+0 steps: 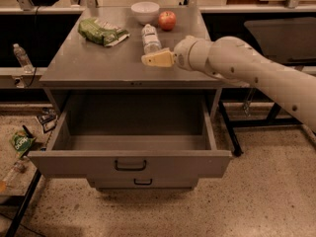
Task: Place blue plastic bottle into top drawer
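The blue plastic bottle (149, 37), clear with a pale label, lies on its side on the grey cabinet top, at the back middle. The top drawer (131, 164) is pulled fully open below, and nothing shows inside it. My gripper (154, 59), cream-coloured, points left on the end of my white arm, which comes in from the right. It hovers just in front of the bottle's near end, above the cabinet top and the back of the open drawer. It holds nothing that I can see.
A green snack bag (102, 31), a white bowl (145, 10) and a red apple (167, 19) share the cabinet top. A narrower drawer front (143, 182) sits below. A small bottle (20, 56) stands on the left shelf. Litter (22, 142) lies on the floor at left.
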